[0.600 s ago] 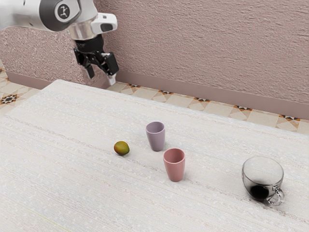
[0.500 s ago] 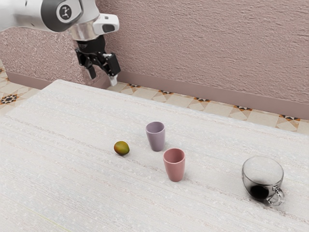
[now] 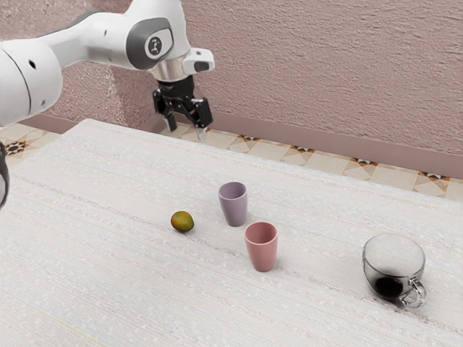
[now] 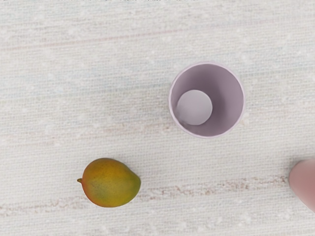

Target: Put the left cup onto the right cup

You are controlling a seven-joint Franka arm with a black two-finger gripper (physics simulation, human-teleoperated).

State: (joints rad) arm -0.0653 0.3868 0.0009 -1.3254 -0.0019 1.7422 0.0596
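hanging high, the end effector (image 3: 187,129) gapes over lilac cup (image 3: 233,203) and mango (image 3: 182,221).

The exterior camera stands at the side of the arm (image 3: 87,43), rather high and some way back. It looks down at a slant across the table (image 3: 87,289) toward the wall (image 3: 325,65) and takes in part of the top, as far as the glass mug (image 3: 394,270). The wrist camera rides at the gripper (image 3: 187,130) and looks straight down, much nearer to the table. Both views share the lilac cup (image 3: 233,203), the mango (image 3: 182,221) and the pink cup (image 3: 261,246), which the wrist view cuts at its edge.
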